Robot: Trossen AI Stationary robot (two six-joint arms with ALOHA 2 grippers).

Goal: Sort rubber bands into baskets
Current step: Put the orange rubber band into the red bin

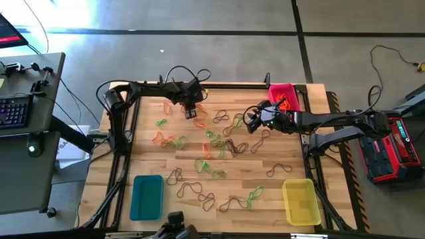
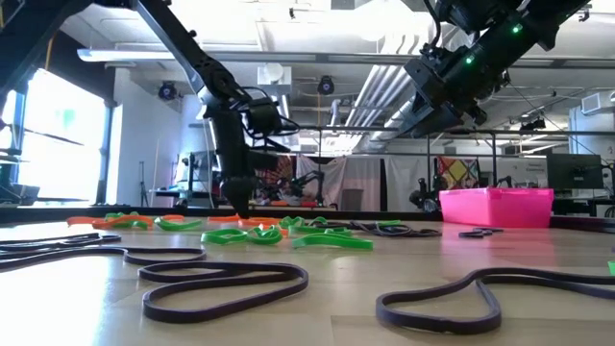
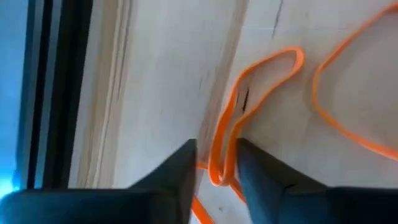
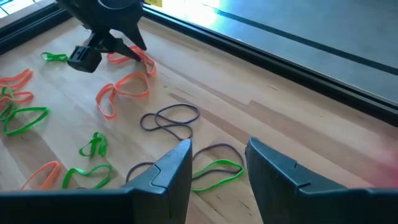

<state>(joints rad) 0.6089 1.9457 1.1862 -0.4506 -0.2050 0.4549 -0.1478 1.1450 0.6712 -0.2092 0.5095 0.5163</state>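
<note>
Orange, green and dark rubber bands [image 1: 212, 147] lie scattered flat on the wooden table. My left gripper [image 1: 192, 113] is down at the table near its far edge and points steeply down. It is open, its fingertips [image 3: 216, 163] on either side of the looped end of an orange rubber band [image 3: 249, 99]. My right gripper [image 1: 254, 123] hangs open above the table right of the middle, with nothing between its fingers [image 4: 217, 165]. A pink basket [image 1: 282, 95] stands at the far right, a teal basket [image 1: 147, 196] near left and a yellow basket [image 1: 300, 200] near right. My left gripper comes at the orange band's narrow looped end [image 3: 217, 174] from above, one finger on each side. A strip of table shows between one finger [image 3: 183, 165] and the band. I cannot tell whether the other finger touches it. The band lies flat on the table.
The pink basket holds some orange bands. A black frame rail [image 1: 219, 84] runs along the table's far edge just behind my left gripper. Green and dark bands [image 4: 211, 171] lie under my right gripper. Large dark bands [image 2: 221, 279] lie near the front edge.
</note>
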